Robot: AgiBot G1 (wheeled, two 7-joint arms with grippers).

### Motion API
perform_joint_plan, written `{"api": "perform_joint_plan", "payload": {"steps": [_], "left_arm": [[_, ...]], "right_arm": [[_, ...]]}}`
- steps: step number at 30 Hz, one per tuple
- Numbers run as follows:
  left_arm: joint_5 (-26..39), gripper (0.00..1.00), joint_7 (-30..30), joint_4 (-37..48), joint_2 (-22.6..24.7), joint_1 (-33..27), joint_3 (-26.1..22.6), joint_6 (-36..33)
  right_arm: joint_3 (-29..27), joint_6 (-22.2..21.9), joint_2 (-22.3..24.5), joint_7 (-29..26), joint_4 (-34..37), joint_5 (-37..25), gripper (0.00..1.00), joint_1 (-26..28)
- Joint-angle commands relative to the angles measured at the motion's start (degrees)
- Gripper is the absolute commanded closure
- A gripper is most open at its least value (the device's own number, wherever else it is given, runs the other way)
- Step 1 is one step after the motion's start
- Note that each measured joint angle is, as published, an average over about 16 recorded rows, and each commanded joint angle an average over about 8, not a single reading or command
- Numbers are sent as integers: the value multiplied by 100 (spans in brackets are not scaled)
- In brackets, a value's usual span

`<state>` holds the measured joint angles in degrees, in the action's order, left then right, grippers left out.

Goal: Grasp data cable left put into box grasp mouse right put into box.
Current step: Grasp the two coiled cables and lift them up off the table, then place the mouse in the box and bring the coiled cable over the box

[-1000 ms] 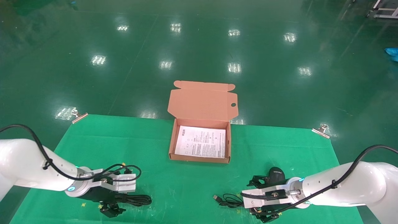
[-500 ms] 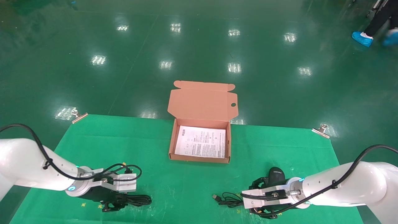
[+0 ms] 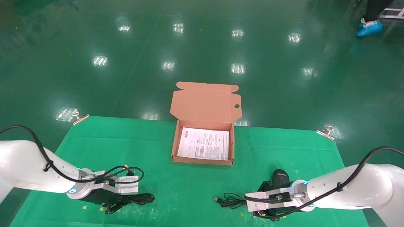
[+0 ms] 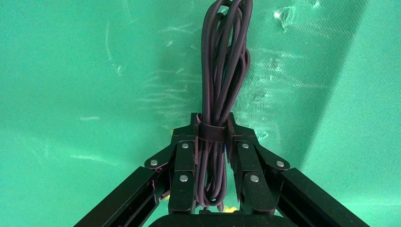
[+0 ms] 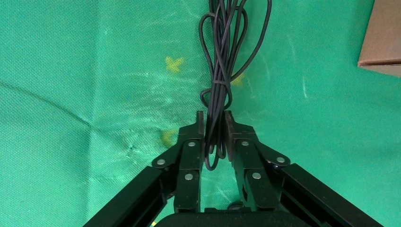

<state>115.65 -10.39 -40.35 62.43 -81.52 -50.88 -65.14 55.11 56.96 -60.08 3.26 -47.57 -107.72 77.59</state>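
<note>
The surface (image 3: 94, 142), covered in green cloth, carried the open box (image 3: 234, 148) at its 12 o'clock edge, lid up, with only a white leaflet (image 3: 203, 147) inside.

Both arms lay low at the near edge. Over the last second both tools went from spread to closed. The left tool (image 3: 118, 206), at 7 o'clock, had drawn its fingers (image 4: 182, 165) in on the cable (image 4: 220, 71); the left wrist view showed them clamped on the bundle at its strap, the rest lying on the cloth.

The right tool (image 3: 268, 212), at 5 o'clock, had also closed, but the right wrist view showed its fingers (image 5: 189, 161) pinched on the mouse's bunched cord (image 5: 220, 80). The mouse (image 3: 281, 177) sat on the cloth just beyond that tool, its body apparently free.

Both grasps looked made, so lifting toward the box seemed next. The mouse would likely dangle by its cord, which could swing or slip.
</note>
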Motion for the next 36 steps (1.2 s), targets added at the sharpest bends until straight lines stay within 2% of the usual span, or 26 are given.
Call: {"api": "perform_joint_plan", "payload": {"steps": [1,5,9,13,17,24,32,36], "left_arm": [[15,100,-7,6,6,8,-9,2],[-70,100,39,-48,-48,-53,50,-10],[-279,100,135,-239,-206,-231,209,-35],[-515,100,216,-522,-387,-481,415,-32],[-597,100,261,-805,-447,-713,577,155],[-254,100,172,-1184,-241,-1009,670,839],[339,100,-265,-1233,108,-1321,700,1485],[523,100,-436,-1178,223,-1429,711,1640]], "right_arm": [[16,0,-21,14,12,-17,100,-9],[-118,0,154,-121,-83,117,100,81],[-380,-51,526,-406,-399,315,100,273],[-662,-213,872,-745,-832,408,100,556],[-899,-457,960,-989,-1160,411,100,916],[-1146,-873,400,-893,-1047,544,100,1543],[-1333,-1250,-548,-204,-94,917,100,2164],[-1406,-1337,-857,152,333,1087,100,2370]]}}
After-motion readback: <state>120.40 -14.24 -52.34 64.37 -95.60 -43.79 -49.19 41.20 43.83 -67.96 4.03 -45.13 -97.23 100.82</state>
